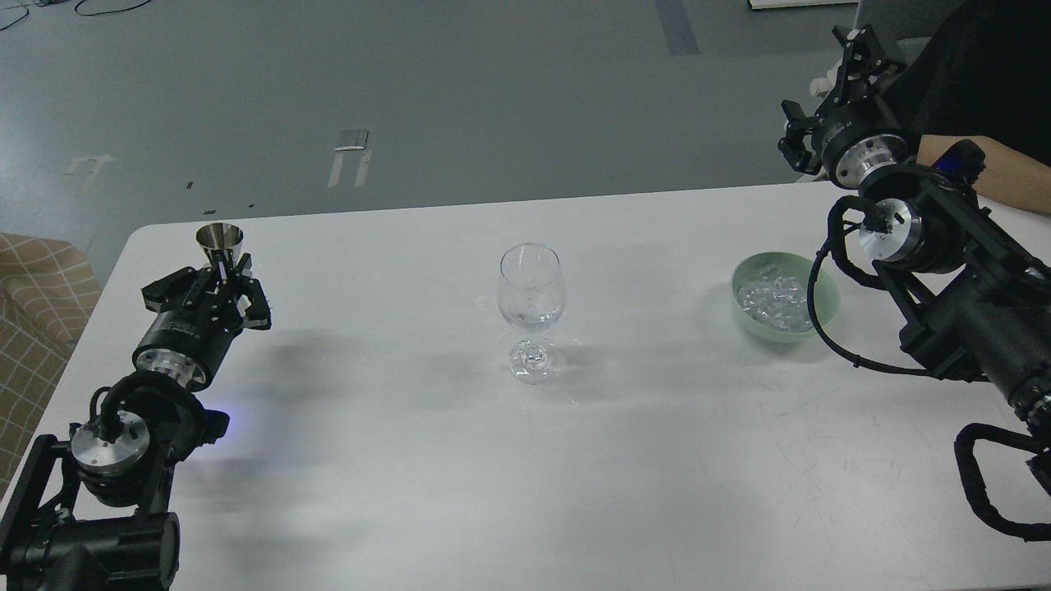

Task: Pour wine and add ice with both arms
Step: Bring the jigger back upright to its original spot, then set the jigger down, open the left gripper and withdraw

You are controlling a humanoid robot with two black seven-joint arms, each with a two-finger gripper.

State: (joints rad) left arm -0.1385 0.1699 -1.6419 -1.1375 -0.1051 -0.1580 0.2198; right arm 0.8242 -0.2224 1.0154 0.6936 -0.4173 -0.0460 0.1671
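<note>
A clear wine glass [531, 308] stands upright at the middle of the white table [460, 460]; a little clear liquid and glinting bits show in its bowl. My left gripper [220, 275] is shut on a small steel measuring cup [219, 243], held upright low over the table's left part. A pale green bowl [821, 322] of ice [770, 299] sits at the right. My right gripper [829, 94] is raised beyond the table's far right edge, above and behind the bowl, its fingers spread and empty.
A person's arm [985, 168] in a black sleeve rests at the table's far right corner. A checked cushion [37, 287] is off the table's left edge. Grey floor lies beyond the far edge.
</note>
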